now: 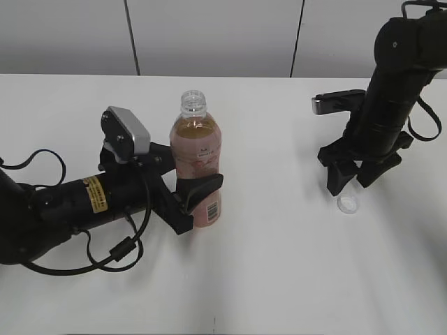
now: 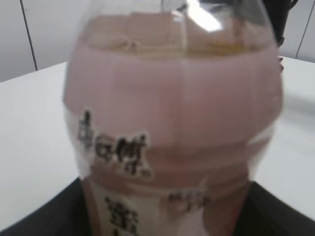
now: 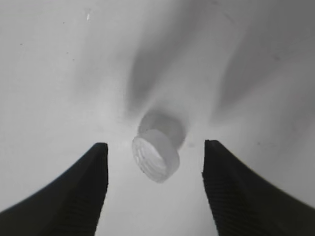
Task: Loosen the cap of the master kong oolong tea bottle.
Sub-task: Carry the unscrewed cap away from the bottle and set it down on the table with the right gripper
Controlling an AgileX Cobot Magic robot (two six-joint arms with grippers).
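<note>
The master kong oolong tea bottle (image 1: 199, 157) stands upright on the white table, its neck open with no cap on it. My left gripper (image 1: 199, 199) is opening around its lower body; the left wrist view is filled by the pink label (image 2: 172, 147). The white cap (image 1: 347, 204) lies on the table at the right, threaded side up. My right gripper (image 1: 347, 183) hangs open just above it. In the right wrist view the cap (image 3: 155, 155) sits between the two spread fingers (image 3: 155, 167), touching neither.
The white table (image 1: 279, 265) runs to a pale panelled wall at the back. Loose black cable (image 1: 122, 251) loops beside the left arm. The right arm's wrist camera housing (image 1: 335, 103) juts toward the middle.
</note>
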